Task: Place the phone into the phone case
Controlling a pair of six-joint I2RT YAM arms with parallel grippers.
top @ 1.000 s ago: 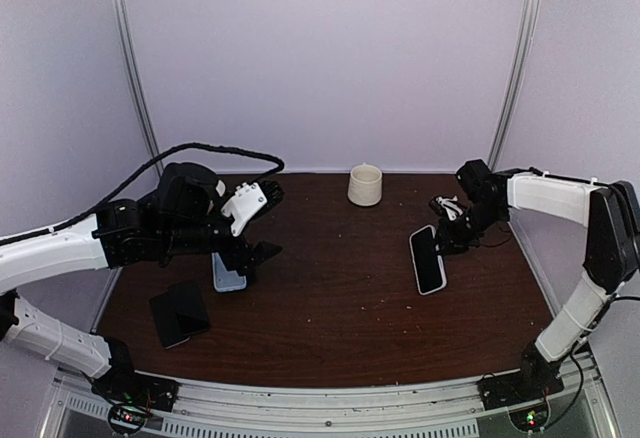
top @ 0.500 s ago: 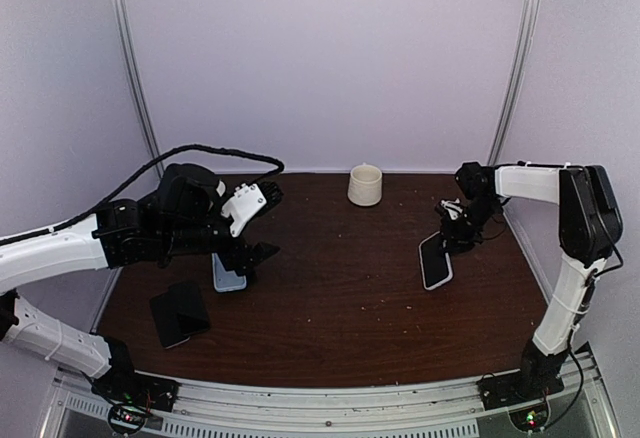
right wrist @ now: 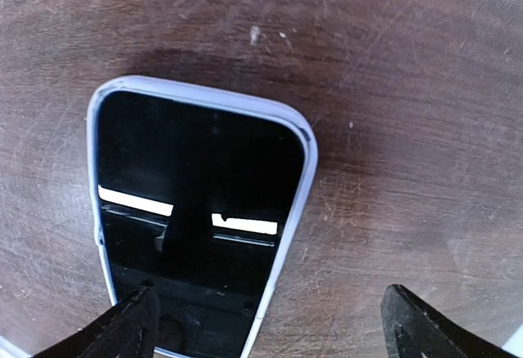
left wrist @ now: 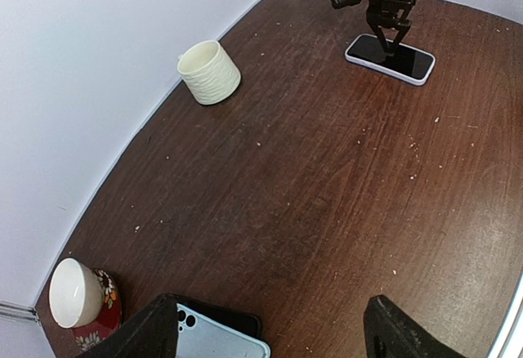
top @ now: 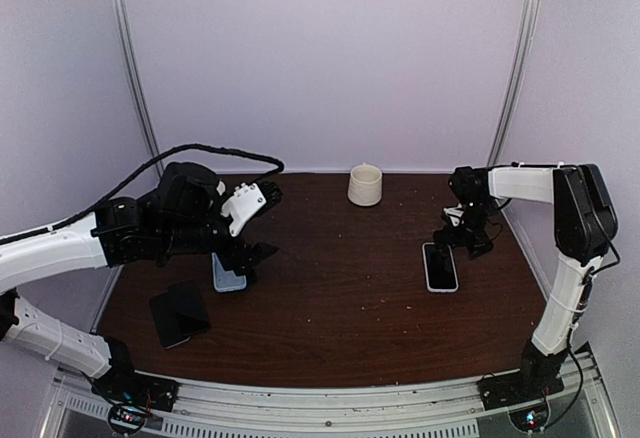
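Surface: dark wood, phone flat, screen up
Right hand: open just above phone, likely lining up a grasp
Left hand: open over phone case, held still high above the table

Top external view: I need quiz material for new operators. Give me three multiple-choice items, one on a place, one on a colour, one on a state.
1. Where does the cream cup stand?
A. At the far side, near the middle
B. At the near edge, by the arm bases
C. On top of the phone

2. What colour is the screen of the phone on the right?
A. Red
B. Green
C. Black

3. How is the right claw?
A. Shut on the phone
B. Open, just over the phone
C. Out of view

Answers:
1 A, the cup stands alone at the far side.
2 C, the screen is dark inside a pale rim.
3 B, its wrist view shows both fingers spread wide.
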